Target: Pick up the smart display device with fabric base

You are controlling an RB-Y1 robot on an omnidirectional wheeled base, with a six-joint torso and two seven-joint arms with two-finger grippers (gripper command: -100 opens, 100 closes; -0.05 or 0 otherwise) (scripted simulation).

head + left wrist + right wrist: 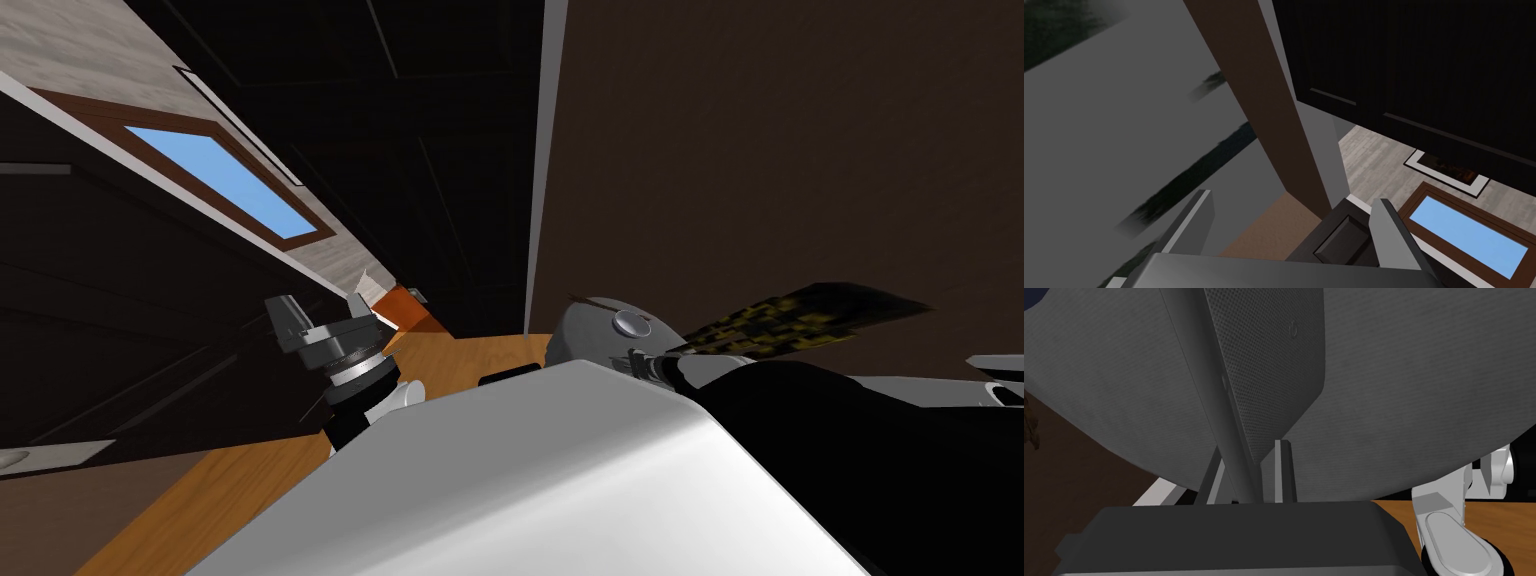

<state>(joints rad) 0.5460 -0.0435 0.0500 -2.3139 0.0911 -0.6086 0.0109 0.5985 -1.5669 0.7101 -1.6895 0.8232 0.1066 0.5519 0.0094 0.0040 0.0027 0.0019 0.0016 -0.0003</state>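
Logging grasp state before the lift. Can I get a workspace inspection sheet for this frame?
Surface: orange-brown wood surface; floor or tabletop, cannot tell.
Job's things: smart display, grey, with a dark fabric-textured part; whether it is lifted, cannot tell.
Clutter: dark, yellow-patterned flat thing, unidentified.
Grippers: right gripper shut on a thin edge of the smart display; left gripper open, holding nothing.
Cables: nothing seen.
Surroundings: brown-framed window; dark brown wall.
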